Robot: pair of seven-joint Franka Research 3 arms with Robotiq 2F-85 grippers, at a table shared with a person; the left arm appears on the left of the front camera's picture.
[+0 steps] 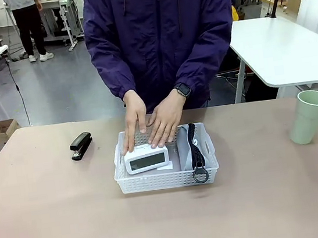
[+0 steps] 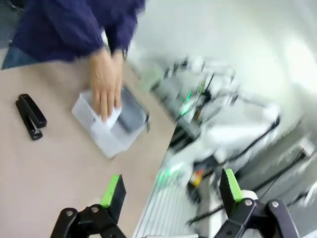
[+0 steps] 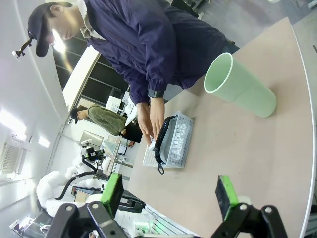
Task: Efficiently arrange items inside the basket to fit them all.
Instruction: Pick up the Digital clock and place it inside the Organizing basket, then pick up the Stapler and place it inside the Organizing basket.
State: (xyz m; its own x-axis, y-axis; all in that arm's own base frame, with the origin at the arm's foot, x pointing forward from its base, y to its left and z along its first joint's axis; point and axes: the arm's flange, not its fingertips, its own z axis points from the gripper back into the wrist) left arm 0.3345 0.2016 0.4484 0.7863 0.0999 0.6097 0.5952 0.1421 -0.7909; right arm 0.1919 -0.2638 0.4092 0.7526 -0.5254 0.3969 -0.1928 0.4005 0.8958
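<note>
The white lattice basket (image 1: 132, 184) sits mid-table. Inside it, a small white box (image 1: 145, 158) lies at the left under both of the person's hands (image 1: 150, 120). The grey zip pouch (image 1: 186, 149) stands on edge along the basket's right side, its black strap and ring (image 1: 200, 175) at the front; its "CAMPUS" print (image 3: 179, 141) faces the right wrist camera. The black stapler (image 1: 81, 145) lies on the table left of the basket. The pale green cup (image 1: 310, 116) stands at the far right. My left gripper (image 2: 171, 191) and right gripper (image 3: 168, 192) are open, far from everything.
The tan table (image 1: 56, 226) has free room in front of and beside the basket. White tables (image 1: 284, 44) stand behind the person, and a cardboard box (image 1: 1, 132) sits on the floor at far left. In the left wrist view the basket (image 2: 106, 139) and stapler (image 2: 30, 116) appear blurred.
</note>
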